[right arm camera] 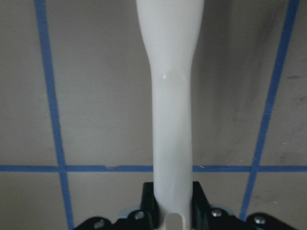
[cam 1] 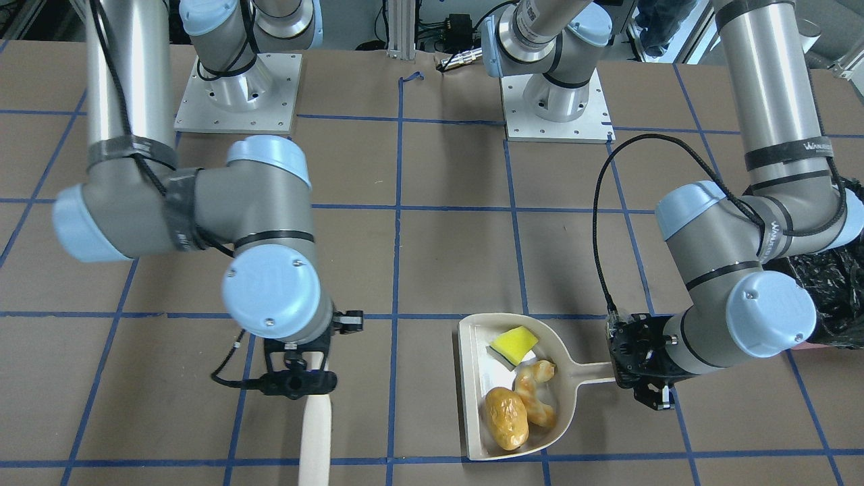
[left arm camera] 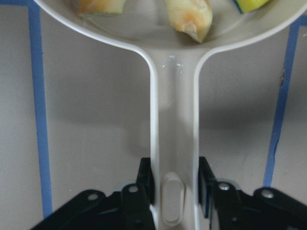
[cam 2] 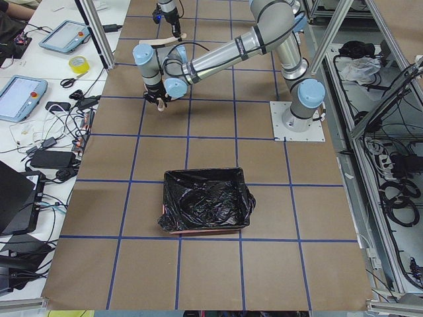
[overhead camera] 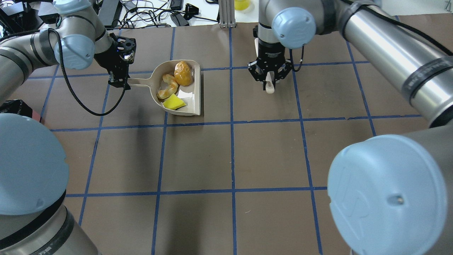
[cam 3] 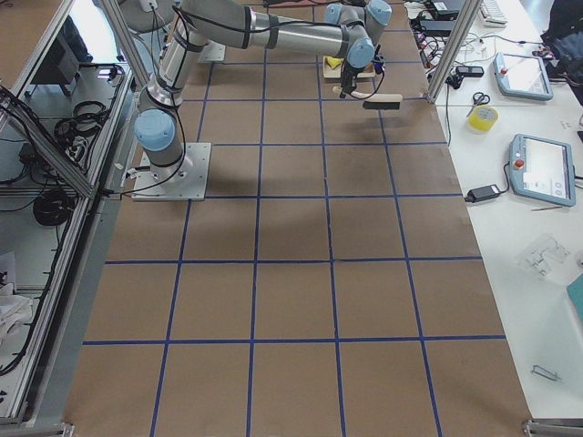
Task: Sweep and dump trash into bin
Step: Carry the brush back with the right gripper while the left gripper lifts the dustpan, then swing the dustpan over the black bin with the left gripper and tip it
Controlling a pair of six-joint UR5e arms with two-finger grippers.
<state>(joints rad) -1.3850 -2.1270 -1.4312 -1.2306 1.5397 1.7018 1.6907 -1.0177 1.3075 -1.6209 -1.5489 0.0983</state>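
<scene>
The beige dustpan (cam 1: 476, 405) is held above the table and holds all the trash: a golden croissant (cam 1: 536, 393), a yellow-green wedge (cam 1: 514, 343) and a glossy brown lump (cam 1: 506, 418). They also show in the overhead view, the croissant (overhead camera: 167, 86), the wedge (overhead camera: 173, 102) and the lump (overhead camera: 183, 73). My left gripper (cam 1: 638, 378) is shut on the dustpan handle (left arm camera: 175, 120). My right gripper (overhead camera: 269, 82) is shut on the pale brush handle (right arm camera: 172, 96), a grid square away from the pan's open side. The bin (cam 2: 205, 201), lined with black plastic, stands on my left.
The black bag of the bin shows at the right edge of the front view (cam 1: 833, 290), behind my left elbow. Blue tape lines grid the brown table (overhead camera: 226, 159). Both arm bases (cam 1: 236, 101) stand at the robot's side of the table.
</scene>
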